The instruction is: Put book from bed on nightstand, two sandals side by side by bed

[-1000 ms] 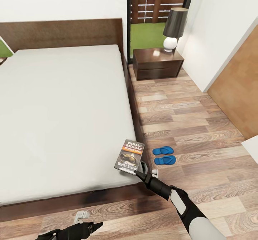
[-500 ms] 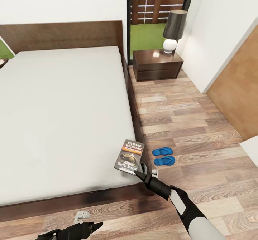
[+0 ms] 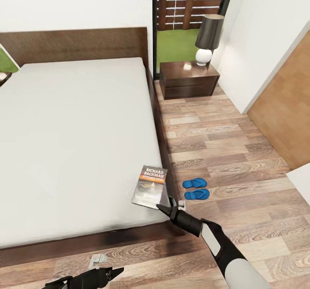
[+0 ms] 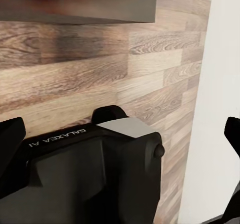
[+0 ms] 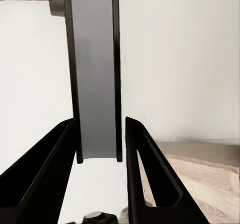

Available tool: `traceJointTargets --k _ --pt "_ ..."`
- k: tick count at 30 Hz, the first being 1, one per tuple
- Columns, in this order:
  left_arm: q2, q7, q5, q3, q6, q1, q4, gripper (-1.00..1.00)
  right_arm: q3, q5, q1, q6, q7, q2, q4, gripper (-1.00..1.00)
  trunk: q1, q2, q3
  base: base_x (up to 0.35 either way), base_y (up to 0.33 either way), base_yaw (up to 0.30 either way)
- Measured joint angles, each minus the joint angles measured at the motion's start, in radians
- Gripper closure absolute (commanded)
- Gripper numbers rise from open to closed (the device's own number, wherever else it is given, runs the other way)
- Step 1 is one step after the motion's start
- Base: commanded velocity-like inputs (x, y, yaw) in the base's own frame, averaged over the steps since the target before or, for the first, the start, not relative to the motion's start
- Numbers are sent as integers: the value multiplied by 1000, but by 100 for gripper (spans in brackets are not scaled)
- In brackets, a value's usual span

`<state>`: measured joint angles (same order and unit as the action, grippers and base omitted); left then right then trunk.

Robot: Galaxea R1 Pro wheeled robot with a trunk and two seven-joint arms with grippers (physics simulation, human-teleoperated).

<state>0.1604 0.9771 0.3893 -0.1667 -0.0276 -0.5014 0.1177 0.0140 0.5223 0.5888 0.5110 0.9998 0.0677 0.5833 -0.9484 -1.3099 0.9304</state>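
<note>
The book (image 3: 150,187), dark-covered with white "RICHARD BACHMAN", is tilted over the near right corner of the bed (image 3: 73,138). My right gripper (image 3: 162,207) is shut on its near edge. In the right wrist view the book (image 5: 95,83) stands edge-on between the two fingers (image 5: 55,169). Two blue sandals (image 3: 194,182) (image 3: 197,194) lie side by side on the floor, close to the bed's right side. A nightstand (image 3: 188,79) stands at the far right of the headboard. My left gripper (image 3: 113,273) hangs low at the near left, open and holding nothing.
A black-shaded lamp with a white base (image 3: 208,37) stands on the nightstand. A white wall (image 3: 258,43) and a wooden door (image 3: 288,108) bound the floor strip to the right. Plank floor (image 3: 215,138) runs between the bed and the wall.
The right gripper has shifted a little to the left with the book, and the book's cover now leans further over the mattress corner. The left arm has not moved.
</note>
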Motion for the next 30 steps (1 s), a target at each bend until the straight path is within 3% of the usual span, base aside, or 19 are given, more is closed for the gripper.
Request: traceJointTargets --k 3,5,7,14,19,20,22,23,24,25,26,27,28,30 --pt "0 1 0 0 0 0 0 -100 -177 -8 -1 1 1 1 68 100 11 21 -9 0 0 0" --pt "0 0 0 0 0 0 0 -100 -241 -5 0 1 1 0 82 100 19 35 -16 0 0 0" --pt "1 1 0 0 0 0 0 -100 -280 -3 0 1 1 0 89 100 27 49 -22 0 0 0" --pt "3 1 0 0 0 0 0 -100 -291 -2 0 0 1 -2 91 100 54 98 -44 0 0 0" --pt "6 1 1 1 0 0 0 -100 -289 0 -1 1 35 -21 93 100 73 133 -59 0 0 0" --pt "8 1 1 1 0 0 0 -100 -287 4 -1 2 89 -65 93 100 77 140 -63 0 0 0" --pt "12 1 1 2 0 0 0 -100 -280 -2 -2 15 157 -176 93 100 84 154 -69 0 0 0" --pt "13 1 1 2 0 0 1 -100 -279 -3 -2 23 169 -204 92 100 88 161 -72 0 0 0" --pt "15 1 1 2 0 0 0 -100 -281 7 -2 61 197 -253 94 100 92 168 -75 0 0 0" --pt "16 0 1 1 0 0 0 -100 -279 -2 -2 69 215 -342 92 100 96 175 -78 0 0 0" --pt "16 0 1 1 0 0 1 -100 -279 -2 -2 80 228 -370 89 100 100 182 -81 0 0 0" --pt "16 0 1 1 0 0 0 -100 -279 2 -2 87 233 -378 87 100 103 189 -85 0 0 0" --pt "16 0 1 1 0 0 1 -100 -278 -2 -2 91 242 -401 81 100 107 196 -88 0 0 0" --pt "16 -1 1 0 0 0 0 -100 -279 -5 -3 96 249 -419 77 100 115 210 -94 0 0 0"
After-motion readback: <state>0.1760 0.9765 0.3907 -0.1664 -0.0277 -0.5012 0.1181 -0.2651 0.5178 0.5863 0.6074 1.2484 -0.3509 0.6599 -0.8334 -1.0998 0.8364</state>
